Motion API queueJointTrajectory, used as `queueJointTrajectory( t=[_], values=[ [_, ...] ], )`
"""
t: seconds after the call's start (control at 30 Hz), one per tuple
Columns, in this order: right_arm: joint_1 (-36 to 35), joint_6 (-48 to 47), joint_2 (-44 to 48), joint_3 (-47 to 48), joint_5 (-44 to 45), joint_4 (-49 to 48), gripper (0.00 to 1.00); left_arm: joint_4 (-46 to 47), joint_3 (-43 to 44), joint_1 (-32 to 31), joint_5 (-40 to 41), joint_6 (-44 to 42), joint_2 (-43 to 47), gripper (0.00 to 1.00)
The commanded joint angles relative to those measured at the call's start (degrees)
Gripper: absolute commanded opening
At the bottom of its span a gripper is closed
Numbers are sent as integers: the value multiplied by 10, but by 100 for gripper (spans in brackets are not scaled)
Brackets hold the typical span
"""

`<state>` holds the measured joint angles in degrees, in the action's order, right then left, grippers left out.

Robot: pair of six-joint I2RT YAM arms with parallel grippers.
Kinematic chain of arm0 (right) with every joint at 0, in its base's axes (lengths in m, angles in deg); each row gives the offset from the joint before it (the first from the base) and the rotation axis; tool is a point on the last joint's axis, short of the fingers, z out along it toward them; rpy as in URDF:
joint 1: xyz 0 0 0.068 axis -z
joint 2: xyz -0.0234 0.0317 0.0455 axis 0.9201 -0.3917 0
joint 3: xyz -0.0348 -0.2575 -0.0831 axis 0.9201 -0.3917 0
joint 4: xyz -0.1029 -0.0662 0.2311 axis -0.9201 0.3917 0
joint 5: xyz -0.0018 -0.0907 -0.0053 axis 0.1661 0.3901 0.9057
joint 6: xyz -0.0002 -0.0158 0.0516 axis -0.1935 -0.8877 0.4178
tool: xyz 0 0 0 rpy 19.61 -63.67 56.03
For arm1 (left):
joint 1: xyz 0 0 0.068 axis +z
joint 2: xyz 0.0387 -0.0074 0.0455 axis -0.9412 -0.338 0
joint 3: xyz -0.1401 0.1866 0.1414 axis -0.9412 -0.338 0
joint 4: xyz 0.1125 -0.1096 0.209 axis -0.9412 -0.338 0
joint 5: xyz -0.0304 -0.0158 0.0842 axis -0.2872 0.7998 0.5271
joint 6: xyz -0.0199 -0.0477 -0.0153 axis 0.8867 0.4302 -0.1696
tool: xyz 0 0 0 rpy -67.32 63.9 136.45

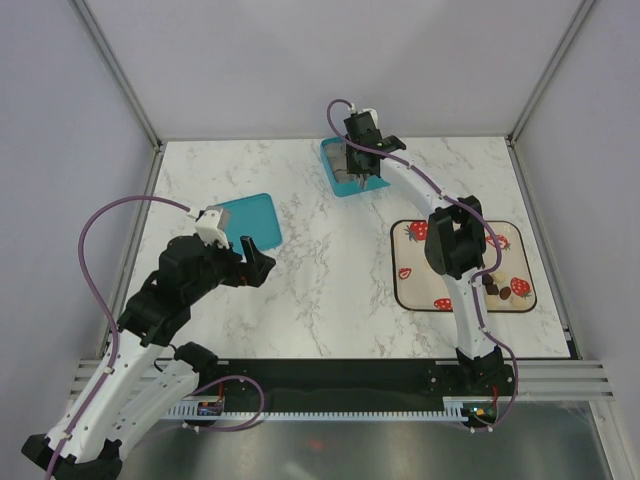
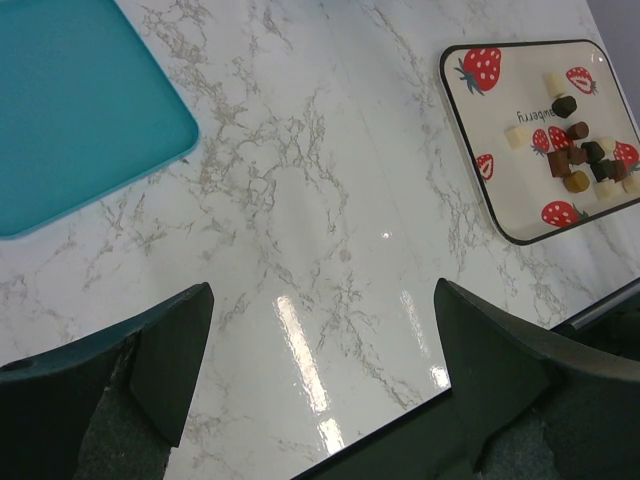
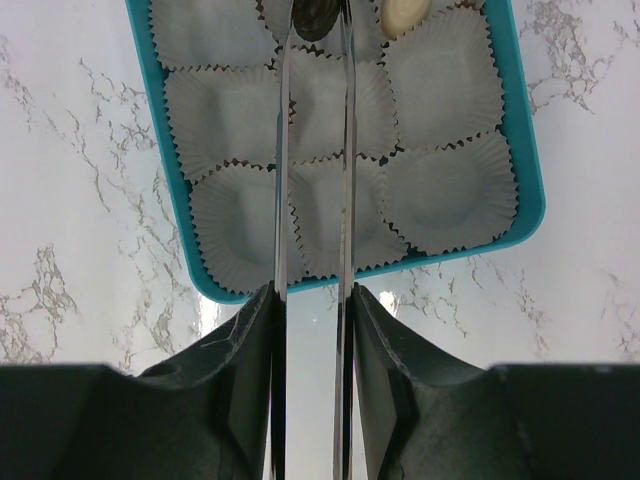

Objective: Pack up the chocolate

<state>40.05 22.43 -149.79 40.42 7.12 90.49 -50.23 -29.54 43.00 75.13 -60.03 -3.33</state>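
Because the paper cups sit deep in the teal box (image 3: pixel 528 150), the right pincer (image 1: pixel 360 172) reaches in with long thin blades, letting go of a dark chocolate (image 3: pixel 315 15) over a back cup, beside a whitish piece (image 3: pixel 405 12). Other chocolates (image 2: pixel 578 160) wait on the strawberry tray (image 2: pixel 475 115). The left pincer (image 2: pixel 320 305) hangs wide apart and empty above the table (image 2: pixel 300 180), likely to stay clear.

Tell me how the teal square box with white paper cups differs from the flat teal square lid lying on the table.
The teal square box is lined with white fluted paper cups; the flat teal lid is a bare flat surface. The box sits farther back, under the right gripper; the lid lies nearer, by the open left gripper. Both are teal, round-cornered squares on the marble table.
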Motion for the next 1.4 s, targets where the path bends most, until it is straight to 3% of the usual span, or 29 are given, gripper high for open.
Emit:
queueJointTrajectory(
  t=[0.0,0.47,0.73,0.93,1.13,1.37],
  values=[
    [-3,-13,-4,27,18,-26,41,5,4,-1,-5,-19,-2,99],
    [-2,-46,9,49,30,-25,49,4,4,-1,-3,-18,-4,99],
    [-3,-37,76,29,28,15,47,4,4,-1,-4,-18,-4,99],
    [-3,-17,218,-95,21,68,46,5,3,-1,-8,-19,-1,99],
    [-3,14,386,-304,26,137,46,5,4,-1,-13,-18,2,99],
    [-3,62,557,-447,-12,216,46,6,4,-1,-19,-19,0,99]
  ],
)
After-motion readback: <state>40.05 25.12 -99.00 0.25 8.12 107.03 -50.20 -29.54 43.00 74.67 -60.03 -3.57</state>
